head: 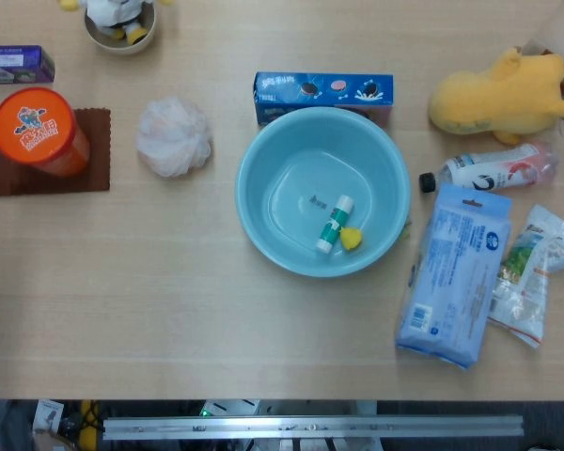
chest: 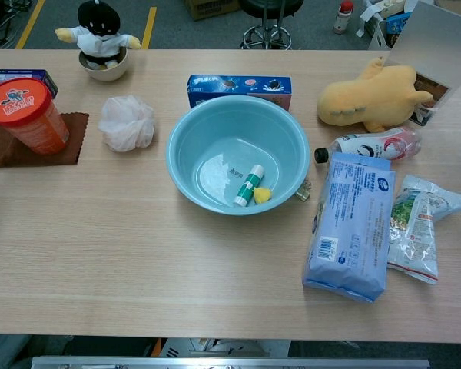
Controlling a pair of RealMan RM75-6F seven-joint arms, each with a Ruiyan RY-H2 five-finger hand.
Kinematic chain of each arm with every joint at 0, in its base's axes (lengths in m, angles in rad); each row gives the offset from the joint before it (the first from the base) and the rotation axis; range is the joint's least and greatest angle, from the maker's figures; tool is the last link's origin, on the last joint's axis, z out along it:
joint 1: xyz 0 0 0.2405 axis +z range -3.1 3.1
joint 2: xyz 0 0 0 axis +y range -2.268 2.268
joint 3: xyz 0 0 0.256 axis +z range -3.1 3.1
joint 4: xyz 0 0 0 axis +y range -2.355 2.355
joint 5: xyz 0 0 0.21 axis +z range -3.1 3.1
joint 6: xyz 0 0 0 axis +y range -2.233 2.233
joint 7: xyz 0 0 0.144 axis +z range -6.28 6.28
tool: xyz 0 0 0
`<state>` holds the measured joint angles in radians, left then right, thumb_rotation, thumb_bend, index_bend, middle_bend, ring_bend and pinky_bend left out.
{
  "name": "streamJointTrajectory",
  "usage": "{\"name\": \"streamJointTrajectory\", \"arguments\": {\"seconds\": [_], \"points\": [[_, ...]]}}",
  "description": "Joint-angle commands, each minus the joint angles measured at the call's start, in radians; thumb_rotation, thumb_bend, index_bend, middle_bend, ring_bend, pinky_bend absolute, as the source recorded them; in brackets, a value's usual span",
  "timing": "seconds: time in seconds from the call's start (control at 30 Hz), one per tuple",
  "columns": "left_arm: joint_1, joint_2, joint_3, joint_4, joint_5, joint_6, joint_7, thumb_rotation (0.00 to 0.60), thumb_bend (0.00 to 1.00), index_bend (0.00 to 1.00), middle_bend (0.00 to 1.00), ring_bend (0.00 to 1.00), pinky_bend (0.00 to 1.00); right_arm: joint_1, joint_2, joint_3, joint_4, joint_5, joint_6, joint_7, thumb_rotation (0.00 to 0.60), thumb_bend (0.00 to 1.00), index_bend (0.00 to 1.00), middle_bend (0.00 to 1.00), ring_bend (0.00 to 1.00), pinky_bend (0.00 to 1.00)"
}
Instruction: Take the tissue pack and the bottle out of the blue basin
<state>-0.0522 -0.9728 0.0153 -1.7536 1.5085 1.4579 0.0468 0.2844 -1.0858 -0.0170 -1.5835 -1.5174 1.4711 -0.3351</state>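
Note:
The blue basin stands mid-table and holds only a small green-and-white tube and a yellow piece. The light-blue tissue pack lies flat on the table to the right of the basin. The clear bottle with a black cap lies on its side just beyond the pack, cap toward the basin. Neither hand shows in either view.
A blue cookie box sits behind the basin. A yellow plush lies at the far right and a snack bag beside the tissue pack. To the left are a white mesh sponge, an orange canister on a brown mat, and a bowl.

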Motion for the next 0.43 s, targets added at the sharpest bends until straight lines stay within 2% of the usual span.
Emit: {"name": "streamJointTrajectory", "arguments": {"seconds": [0.03,0.2,0.43], "points": [[0.007,-0.014,-0.004,0.009,0.015,0.023,0.014,0.600,0.32,0.24,0.21,0.14,0.10,-0.066,0.037,-0.003,-0.024,0.021,0.065,0.023,0.600,0.36,0.39,0.42,0.39,0.54],[0.015,-0.029,-0.009,0.021,0.035,0.055,0.018,0.600,0.32,0.25,0.21,0.14,0.10,-0.132,0.053,-0.007,-0.026,0.031,0.122,0.039,0.600,0.36,0.41,0.43,0.40,0.54],[0.017,-0.049,-0.018,0.035,0.043,0.076,0.029,0.600,0.32,0.25,0.21,0.14,0.10,-0.176,0.073,0.007,-0.043,0.034,0.156,0.046,0.600,0.36,0.41,0.43,0.41,0.56]]}}
